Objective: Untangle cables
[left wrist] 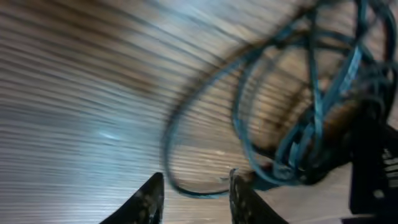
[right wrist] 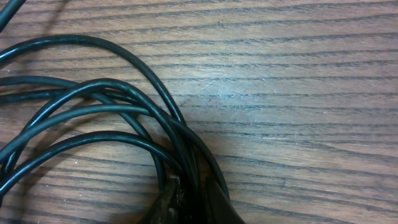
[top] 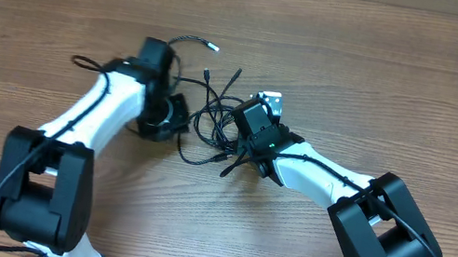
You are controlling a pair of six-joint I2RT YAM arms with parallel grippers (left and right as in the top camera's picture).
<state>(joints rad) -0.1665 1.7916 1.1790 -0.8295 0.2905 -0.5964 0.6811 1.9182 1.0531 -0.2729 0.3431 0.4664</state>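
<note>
The cables (top: 213, 112) lie as a tangle of thin black cords in the middle of the table, with loose plug ends (top: 215, 48) pointing to the back. My left gripper (top: 171, 123) is at the tangle's left edge. In the blurred left wrist view its fingers (left wrist: 194, 190) are open, with one cable loop (left wrist: 298, 124) lying between the tips. My right gripper (top: 233, 134) is on the tangle's right side. In the right wrist view its fingers (right wrist: 186, 202) are shut on a bundle of cable loops (right wrist: 93, 106) resting on the wood.
The wooden table (top: 390, 72) stretches all around the tangle. Both arms reach in from the front edge and meet near the middle, close to each other. The arms' own thicker black wires run along their white links.
</note>
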